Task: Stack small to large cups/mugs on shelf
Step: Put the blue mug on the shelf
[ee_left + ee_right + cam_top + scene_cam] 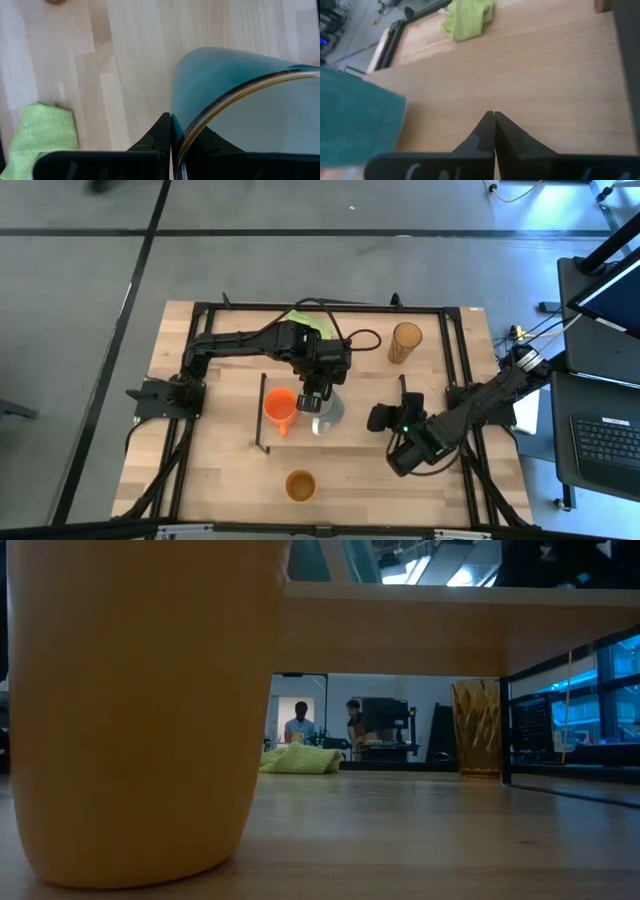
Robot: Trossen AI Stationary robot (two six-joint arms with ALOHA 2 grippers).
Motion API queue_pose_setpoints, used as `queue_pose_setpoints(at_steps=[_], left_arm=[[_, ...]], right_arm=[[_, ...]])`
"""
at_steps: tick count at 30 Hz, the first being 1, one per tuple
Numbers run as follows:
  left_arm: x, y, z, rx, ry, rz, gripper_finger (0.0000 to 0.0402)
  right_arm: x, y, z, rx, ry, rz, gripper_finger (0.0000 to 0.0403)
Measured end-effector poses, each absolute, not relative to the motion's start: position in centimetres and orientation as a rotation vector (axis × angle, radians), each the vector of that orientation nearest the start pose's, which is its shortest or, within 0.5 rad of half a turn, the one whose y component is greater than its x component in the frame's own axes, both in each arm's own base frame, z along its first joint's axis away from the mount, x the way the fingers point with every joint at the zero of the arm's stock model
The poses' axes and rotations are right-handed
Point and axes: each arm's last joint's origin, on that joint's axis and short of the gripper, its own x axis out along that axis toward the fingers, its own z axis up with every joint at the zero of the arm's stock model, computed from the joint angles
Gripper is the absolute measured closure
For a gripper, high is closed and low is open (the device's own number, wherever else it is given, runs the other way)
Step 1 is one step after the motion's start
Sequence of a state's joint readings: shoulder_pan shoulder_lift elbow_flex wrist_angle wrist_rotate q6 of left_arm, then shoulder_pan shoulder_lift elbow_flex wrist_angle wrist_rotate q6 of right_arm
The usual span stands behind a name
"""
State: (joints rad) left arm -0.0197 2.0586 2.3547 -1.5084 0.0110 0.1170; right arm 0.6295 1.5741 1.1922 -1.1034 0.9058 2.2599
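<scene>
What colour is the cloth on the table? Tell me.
Light green; the cloth shows best in the right wrist view.

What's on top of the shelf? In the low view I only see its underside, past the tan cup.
Observer: An orange mug stands on the shelf, near its left end.
Operator: Is either arm working there?
Observer: Yes. The left gripper is pinched on the rim of a pale mug, right beside the orange one.
Operator: And the right arm?
Observer: The right gripper is shut and holds nothing. It is off to the right of the pale mug.
</scene>
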Motion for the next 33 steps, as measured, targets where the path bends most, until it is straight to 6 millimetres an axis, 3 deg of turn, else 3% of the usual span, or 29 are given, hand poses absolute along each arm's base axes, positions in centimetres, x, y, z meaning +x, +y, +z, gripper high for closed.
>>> queue_pose_setpoints(at_steps=[5,11,19,25,33], left_arm=[[39.5,-0.8,37.5,0.102,1.206,-0.102,0.0383],[39.5,-0.6,37.5,0.095,1.207,-0.1,0.0383],[39.2,-0.5,37.4,0.093,1.238,-0.1,0.0383],[38.9,-0.5,37.4,0.093,1.266,-0.097,0.0383],[38.9,-0.5,37.4,0.088,1.267,-0.093,0.0383]], right_arm=[[25.3,14.1,25.7,1.078,0.187,-0.934,0.0402],[27.0,12.9,27.3,1.032,0.182,-0.895,0.0403],[26.7,12.6,27.5,0.982,0.242,-0.922,0.0403],[27.9,12.2,28.3,0.953,0.244,-0.837,0.0403],[28.9,11.2,31.8,0.783,0.302,-0.76,0.0403]])
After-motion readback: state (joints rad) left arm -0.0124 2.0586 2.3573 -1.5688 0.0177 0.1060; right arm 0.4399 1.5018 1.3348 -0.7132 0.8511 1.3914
